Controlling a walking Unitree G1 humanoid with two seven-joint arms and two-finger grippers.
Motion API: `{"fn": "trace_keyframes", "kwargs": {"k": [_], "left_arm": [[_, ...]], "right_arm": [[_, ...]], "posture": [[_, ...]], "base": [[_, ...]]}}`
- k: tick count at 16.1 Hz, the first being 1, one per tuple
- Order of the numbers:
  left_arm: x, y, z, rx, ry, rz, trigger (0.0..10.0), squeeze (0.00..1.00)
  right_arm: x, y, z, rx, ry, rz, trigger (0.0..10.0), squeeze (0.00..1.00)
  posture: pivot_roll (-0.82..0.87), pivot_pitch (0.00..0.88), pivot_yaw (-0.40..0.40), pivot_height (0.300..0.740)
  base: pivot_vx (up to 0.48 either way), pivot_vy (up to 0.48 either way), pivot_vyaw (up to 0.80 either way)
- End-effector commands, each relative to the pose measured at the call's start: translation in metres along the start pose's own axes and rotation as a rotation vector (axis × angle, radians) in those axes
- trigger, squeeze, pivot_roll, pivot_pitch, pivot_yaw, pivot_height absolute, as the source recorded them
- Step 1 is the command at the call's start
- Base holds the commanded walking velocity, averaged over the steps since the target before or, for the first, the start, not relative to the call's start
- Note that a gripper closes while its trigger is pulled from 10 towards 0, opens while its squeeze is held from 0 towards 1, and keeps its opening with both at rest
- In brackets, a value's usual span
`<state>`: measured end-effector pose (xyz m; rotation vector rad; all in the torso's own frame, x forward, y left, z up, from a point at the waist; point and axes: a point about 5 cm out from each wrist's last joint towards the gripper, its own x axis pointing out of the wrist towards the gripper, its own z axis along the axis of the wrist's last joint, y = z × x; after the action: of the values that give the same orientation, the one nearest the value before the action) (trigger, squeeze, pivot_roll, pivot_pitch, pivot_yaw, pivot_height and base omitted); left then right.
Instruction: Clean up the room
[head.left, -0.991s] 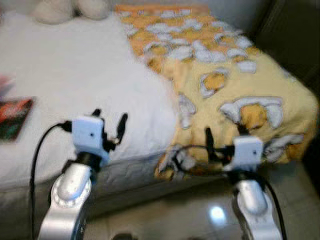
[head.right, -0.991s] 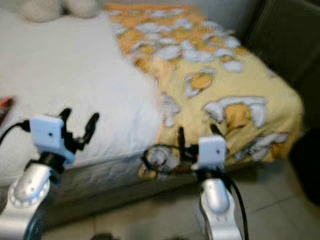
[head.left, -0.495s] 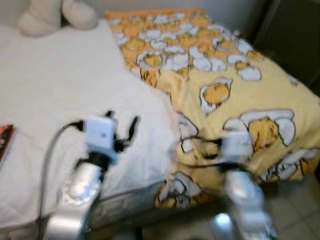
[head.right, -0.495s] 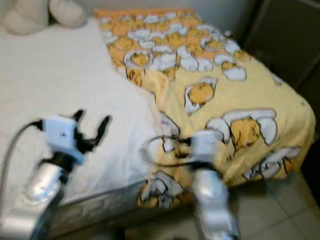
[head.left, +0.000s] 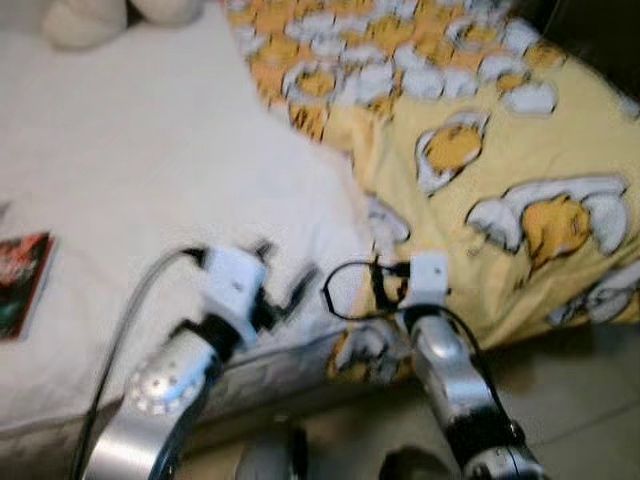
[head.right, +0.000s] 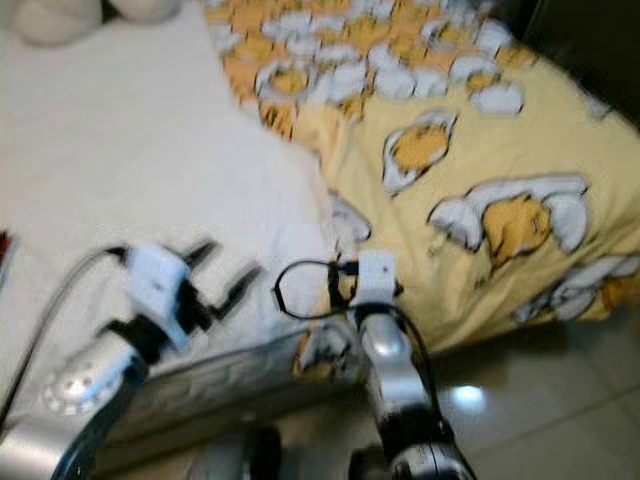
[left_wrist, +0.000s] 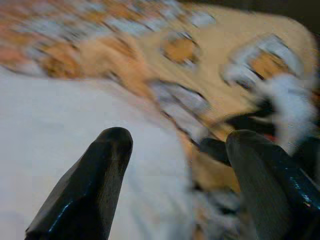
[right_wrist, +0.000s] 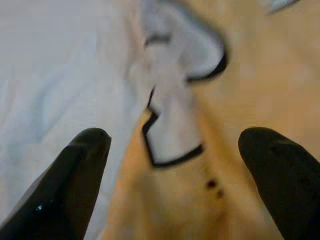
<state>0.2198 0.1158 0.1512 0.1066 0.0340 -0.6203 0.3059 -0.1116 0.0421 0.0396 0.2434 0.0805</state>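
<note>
Approach step: both grippers spread and empty, right gripper (right_wrist: 167, 150) over yellow blanket (head.left: 520, 150) edge on bed (head.left: 150, 170), left gripper (left_wrist: 175, 150) beside it; next likely close on that edge.

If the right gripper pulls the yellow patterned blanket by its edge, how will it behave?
The yellow patterned blanket is probably floppy: it drapes over the bed's edge in soft folds. It will likely bunch and stretch out, not lift as one piece. It may drag on the white bed sheet beneath. The open right gripper is near its edge.
</note>
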Motion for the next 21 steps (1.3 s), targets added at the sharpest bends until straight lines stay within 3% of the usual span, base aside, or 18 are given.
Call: {"fn": "trace_keyframes", "kwargs": {"k": [1, 3, 8, 9, 10, 16, 21], "left_arm": [[-0.003, -0.008, 0.001, 0.001, 0.015, -0.080, 10.0, 0.00], [-0.007, -0.017, 0.003, -0.017, 0.038, -0.186, 10.0, 0.00], [-0.012, -0.017, 0.006, -0.020, 0.039, -0.176, 10.0, 0.00], [-0.013, -0.017, 0.007, -0.021, 0.043, -0.173, 10.0, 0.00], [-0.013, -0.017, 0.007, -0.021, 0.046, -0.174, 10.0, 0.00], [-0.028, -0.027, -0.006, -0.028, 0.131, -0.298, 10.0, 0.00], [-0.014, -0.018, -0.006, -0.010, 0.105, -0.245, 10.0, 0.00]], "right_arm": [[0.001, -0.004, -0.007, 0.008, 0.027, -0.028, 10.0, 0.00], [0.012, 0.001, -0.006, -0.003, 0.059, -0.020, 10.0, 0.00], [0.021, 0.011, -0.004, -0.004, 0.105, 0.009, 10.0, 0.00], [0.021, 0.016, -0.007, 0.036, 0.139, 0.023, 3.9, 0.00], [0.020, 0.021, -0.011, 0.066, 0.171, 0.037, 0.0, 0.00], [0.017, 0.032, -0.018, 0.101, 0.196, 0.075, 0.0, 0.00], [0.015, 0.039, -0.019, 0.083, 0.182, 0.131, 0.0, 0.00]], "posture": [[0.23, 0.248, 0.090, 0.706], [0.24, 0.266, 0.095, 0.706], [0.25, 0.274, 0.091, 0.706], [0.25, 0.271, 0.092, 0.706], [0.25, 0.270, 0.092, 0.706], [0.25, 0.263, 0.095, 0.706], [0.22, 0.238, 0.074, 0.706]], "base": [[0.000, 0.000, 0.00], [0.000, 0.000, 0.00], [0.000, 0.000, 0.00], [0.000, 0.000, 0.00], [0.000, 0.000, 0.00], [0.000, 0.000, 0.00], [0.000, 0.000, 0.00]]}}
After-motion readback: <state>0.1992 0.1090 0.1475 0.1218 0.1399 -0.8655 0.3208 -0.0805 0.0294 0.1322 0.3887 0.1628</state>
